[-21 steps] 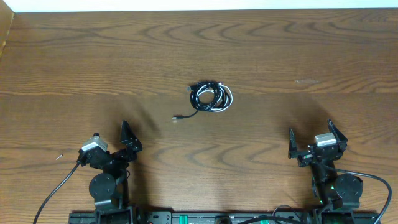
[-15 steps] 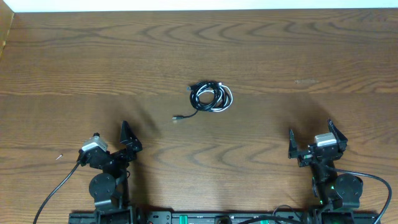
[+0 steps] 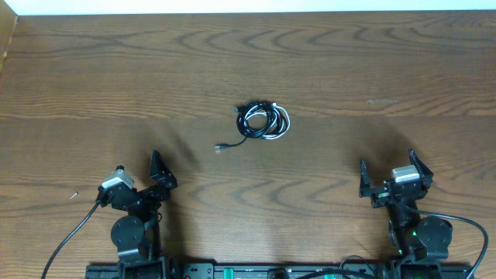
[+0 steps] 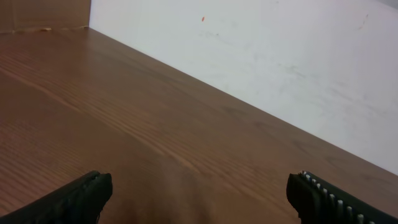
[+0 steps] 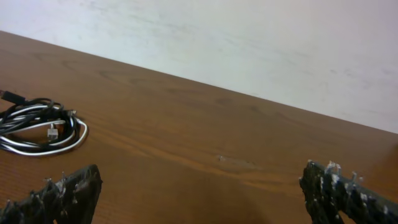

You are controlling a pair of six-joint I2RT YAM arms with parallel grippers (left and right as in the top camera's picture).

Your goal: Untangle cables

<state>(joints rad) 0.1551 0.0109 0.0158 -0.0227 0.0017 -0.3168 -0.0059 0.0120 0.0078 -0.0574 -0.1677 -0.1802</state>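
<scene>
The black cable (image 3: 253, 118) and the white cable (image 3: 280, 126) lie coiled together in one small bundle at the middle of the wooden table. A black tail runs from the bundle to a small plug (image 3: 220, 147) at its lower left. The bundle also shows at the left of the right wrist view (image 5: 37, 126). My left gripper (image 3: 161, 172) is open and empty near the front left, far from the cables. My right gripper (image 3: 387, 172) is open and empty near the front right. The left wrist view shows only bare table between its open jaws (image 4: 199, 193).
A white wall (image 4: 280, 56) runs along the table's far edge. A tiny light speck (image 3: 74, 195) lies on the table at the front left. The arms' thick black wires (image 3: 70, 236) trail off the front edge.
</scene>
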